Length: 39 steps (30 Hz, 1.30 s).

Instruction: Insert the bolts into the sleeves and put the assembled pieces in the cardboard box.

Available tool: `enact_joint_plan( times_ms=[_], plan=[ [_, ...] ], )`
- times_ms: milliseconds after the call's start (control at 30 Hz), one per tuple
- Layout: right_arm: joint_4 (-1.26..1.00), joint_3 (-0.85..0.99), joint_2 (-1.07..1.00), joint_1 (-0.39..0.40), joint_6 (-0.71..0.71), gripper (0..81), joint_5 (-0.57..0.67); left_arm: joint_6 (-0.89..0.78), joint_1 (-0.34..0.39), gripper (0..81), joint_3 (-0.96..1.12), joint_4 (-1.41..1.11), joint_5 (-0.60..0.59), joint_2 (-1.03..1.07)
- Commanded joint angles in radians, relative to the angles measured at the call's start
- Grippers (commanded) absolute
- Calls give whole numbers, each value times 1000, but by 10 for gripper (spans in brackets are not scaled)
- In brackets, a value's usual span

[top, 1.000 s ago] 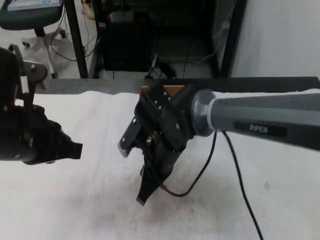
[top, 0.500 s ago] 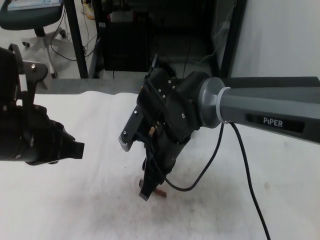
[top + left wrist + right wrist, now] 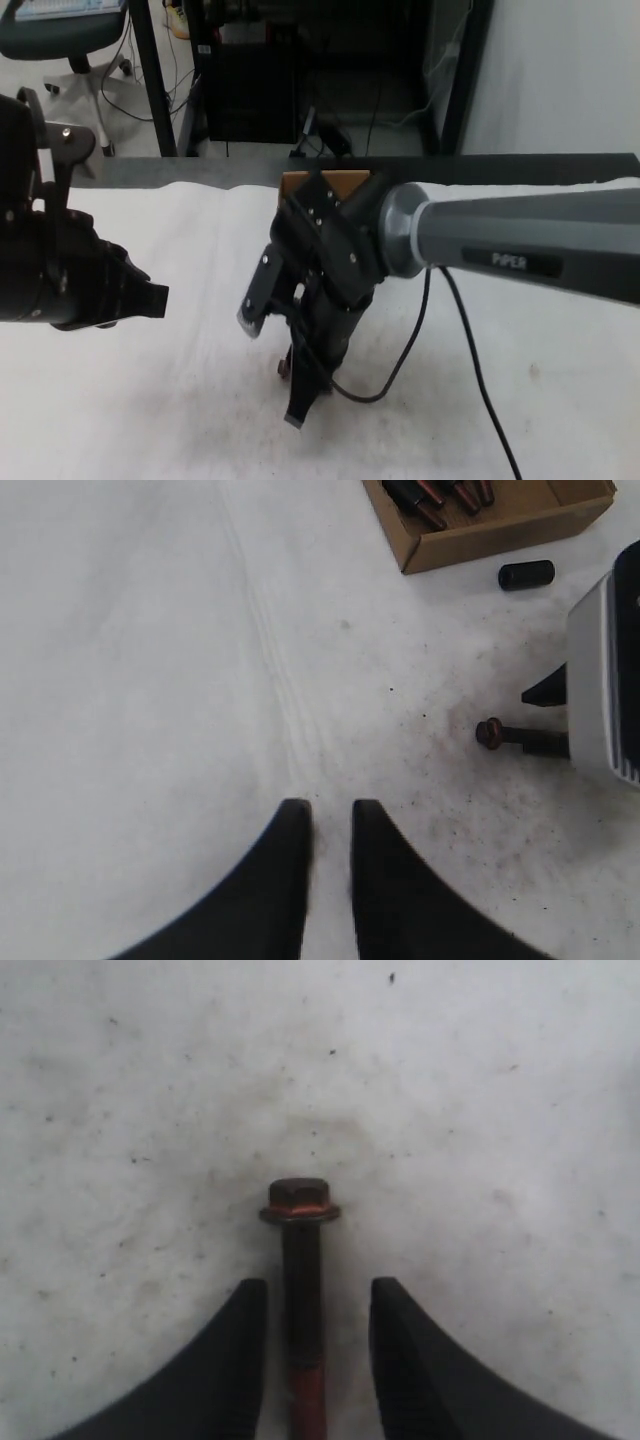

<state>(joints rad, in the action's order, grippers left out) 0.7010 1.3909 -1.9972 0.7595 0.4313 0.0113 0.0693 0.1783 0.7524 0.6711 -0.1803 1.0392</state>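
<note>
So the right gripper (image 3: 318,1283) sat spread open astride a rusty bolt (image 3: 302,1305) lying flat on the smudgy white worktop (image 3: 480,1090), bolt head at the gripper's 12 o'clock, past the fingertips.

Right tool (image 3: 318,1285) points down, fingers apart; left tool (image 3: 328,805) hovers, fingers seemingly barely parted.

My right claw (image 3: 318,1290) straddles the rusty hex-head steel bolt (image 3: 302,1255) lying on the white cloth-covered worktop (image 3: 480,1110). The short black cylindrical sleeve (image 3: 527,575) lies between it and the brown cardboard box (image 3: 480,542), which holds assembled pieces (image 3: 430,495).
</note>
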Motion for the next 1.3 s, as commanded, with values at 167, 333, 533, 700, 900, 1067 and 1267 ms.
enact_joint_plan(
  times_ms=[167,333,533,700,900,1067,1267],
  plan=[
    [-39,2,-23,8,94,336,18,5,0,148,1,-2,-1,-7],
    [-61,2,-39,8,104,336,18,5,0,148,1,-2,-1,-7],
    [-23,2,-78,11,104,317,18,5,0,148,1,-2,-1,-7],
    [-35,2,-85,11,104,317,18,5,0,148,1,-2,-1,-7],
    [-76,4,-85,11,104,317,18,5,0,148,1,-2,-1,-7],
    [-87,4,-85,11,104,317,18,5,0,148,1,-2,-1,-7],
    [-113,4,-85,11,104,316,24,5,0,148,1,-2,-1,-7]
  ],
)
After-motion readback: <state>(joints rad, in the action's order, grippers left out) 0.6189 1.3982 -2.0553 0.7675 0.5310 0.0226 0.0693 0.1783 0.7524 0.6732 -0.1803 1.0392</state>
